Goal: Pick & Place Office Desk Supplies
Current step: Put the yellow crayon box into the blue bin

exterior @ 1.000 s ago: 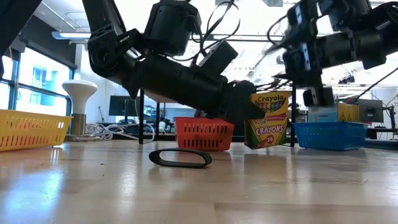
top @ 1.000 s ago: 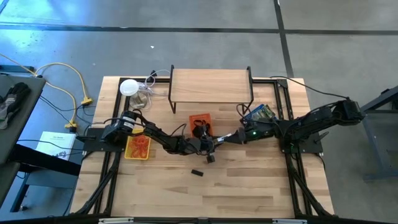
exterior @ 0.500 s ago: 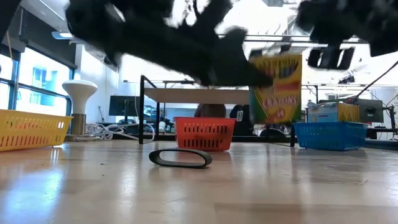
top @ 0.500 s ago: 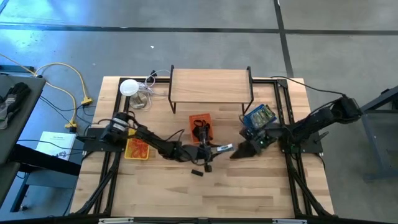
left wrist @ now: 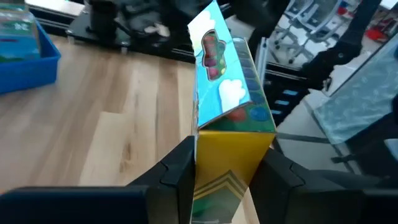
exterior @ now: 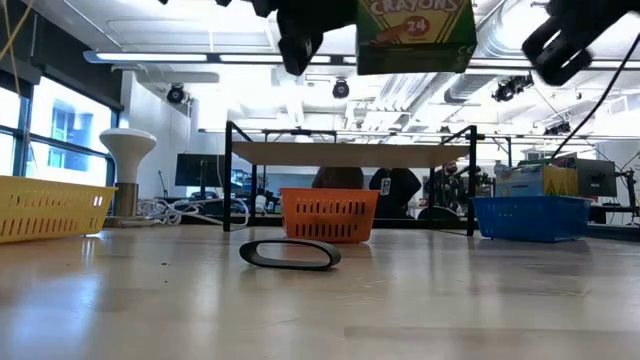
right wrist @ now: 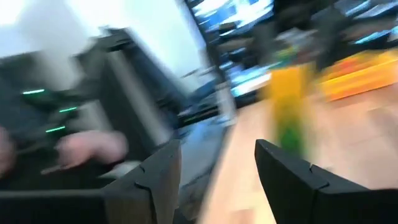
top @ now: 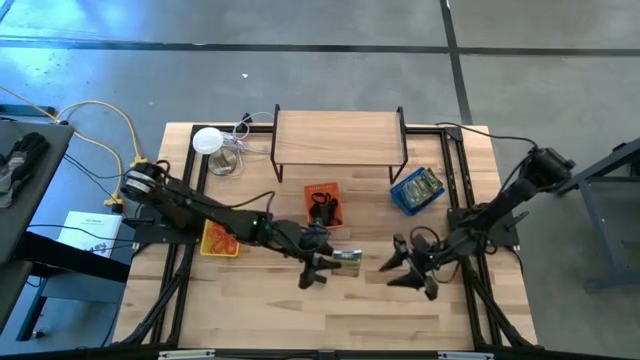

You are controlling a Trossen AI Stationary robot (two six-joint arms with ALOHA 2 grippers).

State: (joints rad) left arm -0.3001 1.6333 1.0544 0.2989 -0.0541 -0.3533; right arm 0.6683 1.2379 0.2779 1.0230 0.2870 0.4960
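**Left end effector is carrying the crayon box above the table**

You are looking at the left end effector (top: pixel 335 262) clamping a box of crayons (top: pixel 347 258), out in front of the orange basket (top: pixel 322 203) on the side away from the wooden shelf (top: pixel 338 135). In the left wrist view its two dark fingers (left wrist: pixel 179 171) are pressing on either side of the yellow-and-green box (left wrist: pixel 227 134), so the grasp is firm. In the low view the box (exterior: pixel 415 35) is hanging well above the table (exterior: pixel 320 300), nowhere touching it.

A flat black loop (exterior: pixel 290 254) is lying on the table in front of the orange basket (exterior: pixel 329 215); from above it is showing as a small dark piece (top: pixel 311 279) just beside the left end effector.

Your right end effector (top: pixel 408 272) is sitting further along from the orange basket, toward the blue tray (top: pixel 417 189), well apart from the crayon box. Its fingers (right wrist: pixel 158 180) are standing apart with nothing between them; the right wrist view is smeared, so you can probably take the yellow-green streak (right wrist: pixel 289 112) there for the crayon box, though that is not certain.

The yellow tray (top: pixel 221 238), holding red-orange pieces, is lying on the far side of the left arm from the orange basket. The blue tray is holding another packet.
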